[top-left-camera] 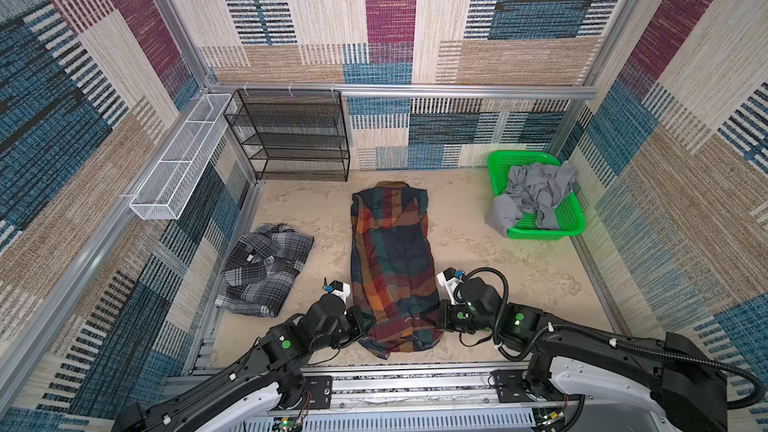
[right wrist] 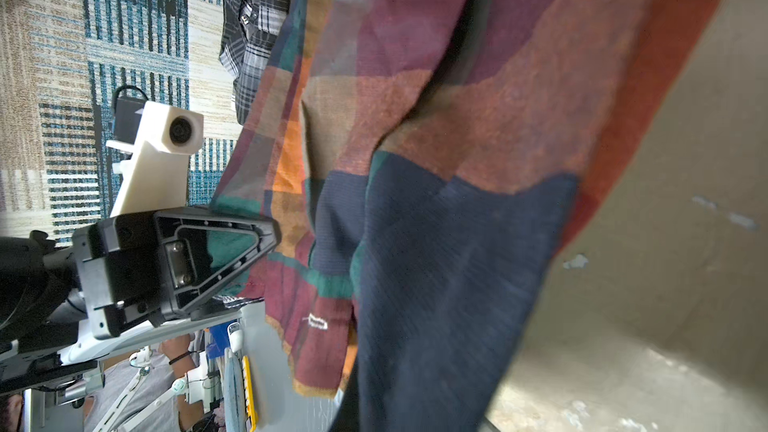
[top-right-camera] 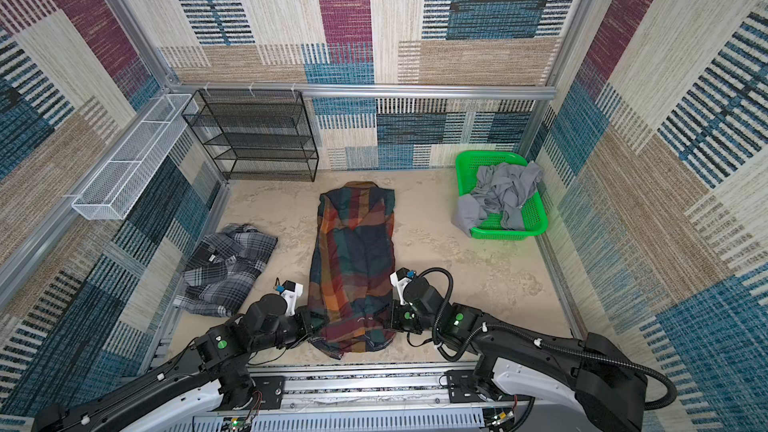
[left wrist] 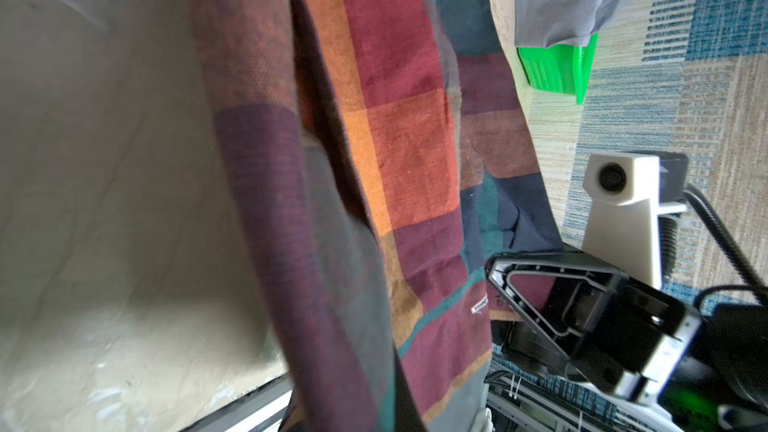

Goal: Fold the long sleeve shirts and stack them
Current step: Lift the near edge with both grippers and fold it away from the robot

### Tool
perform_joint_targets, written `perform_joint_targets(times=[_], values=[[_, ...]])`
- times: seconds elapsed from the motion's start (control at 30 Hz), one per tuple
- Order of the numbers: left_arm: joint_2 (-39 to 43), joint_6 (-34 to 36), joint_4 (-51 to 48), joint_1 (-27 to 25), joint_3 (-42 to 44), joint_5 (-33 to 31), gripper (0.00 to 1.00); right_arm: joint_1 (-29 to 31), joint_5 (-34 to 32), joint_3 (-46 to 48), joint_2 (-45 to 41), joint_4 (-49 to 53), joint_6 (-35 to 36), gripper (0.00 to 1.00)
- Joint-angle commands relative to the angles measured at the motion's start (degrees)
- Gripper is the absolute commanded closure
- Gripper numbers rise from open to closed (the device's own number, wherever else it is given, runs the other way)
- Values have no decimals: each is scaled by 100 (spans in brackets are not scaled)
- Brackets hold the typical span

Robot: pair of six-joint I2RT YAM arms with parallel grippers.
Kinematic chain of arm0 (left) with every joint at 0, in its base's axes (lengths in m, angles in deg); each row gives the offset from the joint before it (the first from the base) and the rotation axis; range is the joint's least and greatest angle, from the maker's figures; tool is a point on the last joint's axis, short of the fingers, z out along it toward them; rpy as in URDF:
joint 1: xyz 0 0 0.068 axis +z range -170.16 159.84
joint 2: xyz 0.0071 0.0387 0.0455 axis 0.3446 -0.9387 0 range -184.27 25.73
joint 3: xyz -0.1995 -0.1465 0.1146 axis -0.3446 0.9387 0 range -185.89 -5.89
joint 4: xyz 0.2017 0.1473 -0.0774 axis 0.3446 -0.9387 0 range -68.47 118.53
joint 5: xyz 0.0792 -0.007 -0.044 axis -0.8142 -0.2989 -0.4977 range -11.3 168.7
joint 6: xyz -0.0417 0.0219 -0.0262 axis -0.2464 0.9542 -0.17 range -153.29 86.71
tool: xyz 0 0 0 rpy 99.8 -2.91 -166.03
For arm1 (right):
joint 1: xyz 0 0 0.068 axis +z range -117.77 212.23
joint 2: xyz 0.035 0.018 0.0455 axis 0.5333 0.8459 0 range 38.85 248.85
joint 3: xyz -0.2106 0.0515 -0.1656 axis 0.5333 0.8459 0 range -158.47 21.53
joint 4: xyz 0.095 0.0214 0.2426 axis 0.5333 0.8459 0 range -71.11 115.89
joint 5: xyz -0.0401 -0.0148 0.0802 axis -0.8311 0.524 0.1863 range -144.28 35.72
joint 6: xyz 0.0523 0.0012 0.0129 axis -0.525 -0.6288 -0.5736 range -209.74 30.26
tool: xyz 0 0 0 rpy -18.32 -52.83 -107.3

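- Nearest in both top views, the left tool (top-left-camera: 362, 321) and right tool (top-left-camera: 430, 317) are a little apart. Each pinches a near corner of the big plaid shirt (top-left-camera: 390, 259), which lies long and narrow mid-bench (top-left-camera: 498, 268).
- The grey plaid shirt (top-left-camera: 266, 272) lies rumpled to its left, well apart. A green basket (top-left-camera: 540, 235) holding grey cloth (top-left-camera: 532, 193) sits far right.
- Left wrist view: the right tool (left wrist: 494, 274) clamps the big shirt's hem.
- Right wrist view: the left tool (right wrist: 272, 238) nips the opposite hem edge.
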Motion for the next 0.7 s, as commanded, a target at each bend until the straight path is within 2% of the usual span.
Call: perform_joint_targets(times=[0.0,0.2,0.43,0.67], values=[[8,-533,-409,2,-198,-311,100,-1,-216,-244,29,163,184,100],[-185,-884,-627,8,-787,-643,100,-10,-224,-703,316,227,318,100],[-634,-1204,-986,66,-1161,-937,100,-242,-114,-829,431,188,60,100],[-995,-1232,-1207,404,-1423,-1020,100,-612,365,-941,708,102,-43,100]])
